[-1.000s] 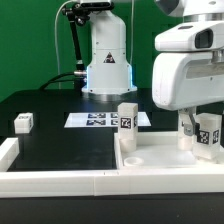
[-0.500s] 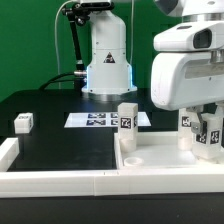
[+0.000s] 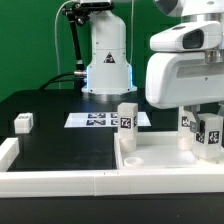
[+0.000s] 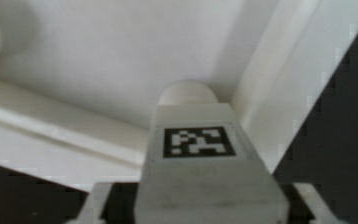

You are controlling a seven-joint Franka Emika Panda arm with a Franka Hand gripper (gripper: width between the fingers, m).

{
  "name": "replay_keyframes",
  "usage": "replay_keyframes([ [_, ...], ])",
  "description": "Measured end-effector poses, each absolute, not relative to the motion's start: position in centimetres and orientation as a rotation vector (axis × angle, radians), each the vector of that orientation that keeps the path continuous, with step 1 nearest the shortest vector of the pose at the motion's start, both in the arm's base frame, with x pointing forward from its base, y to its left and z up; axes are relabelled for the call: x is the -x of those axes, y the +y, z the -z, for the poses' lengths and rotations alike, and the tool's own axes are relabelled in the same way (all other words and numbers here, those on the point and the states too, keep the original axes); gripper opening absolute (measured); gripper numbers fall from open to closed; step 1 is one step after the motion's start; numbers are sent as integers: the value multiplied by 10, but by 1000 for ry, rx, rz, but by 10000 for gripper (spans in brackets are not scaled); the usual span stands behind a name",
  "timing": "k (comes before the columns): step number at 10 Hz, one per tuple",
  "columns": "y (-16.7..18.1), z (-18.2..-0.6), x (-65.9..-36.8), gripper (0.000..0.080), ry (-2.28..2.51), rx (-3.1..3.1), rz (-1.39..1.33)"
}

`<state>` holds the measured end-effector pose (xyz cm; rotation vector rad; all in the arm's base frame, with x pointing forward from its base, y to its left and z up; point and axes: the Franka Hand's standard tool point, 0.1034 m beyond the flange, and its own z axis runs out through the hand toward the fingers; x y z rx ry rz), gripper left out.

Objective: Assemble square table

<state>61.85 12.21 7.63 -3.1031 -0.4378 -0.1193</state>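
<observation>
Two-finger gripper point(image 4: 197, 206): jaws pinching a short white plastic block leg point(image 4: 197, 135), tagged, at a corner of the white rimmed square slab point(image 3: 160, 162).

The square slab point(image 3: 160, 160) and the block leg point(image 4: 194, 105) are seen as smooth white plastic with a faint sheen. Its tag point(image 4: 199, 141) is printed matt black. The bench point(image 3: 60, 150) is surfaced matt black; the robot base point(image 3: 105, 60) is finished glossy white.
</observation>
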Motion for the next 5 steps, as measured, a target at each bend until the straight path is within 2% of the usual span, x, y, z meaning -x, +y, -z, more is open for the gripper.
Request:
replay_keyframes([
  [5,121,-75,-620,291,271,3091,134],
])
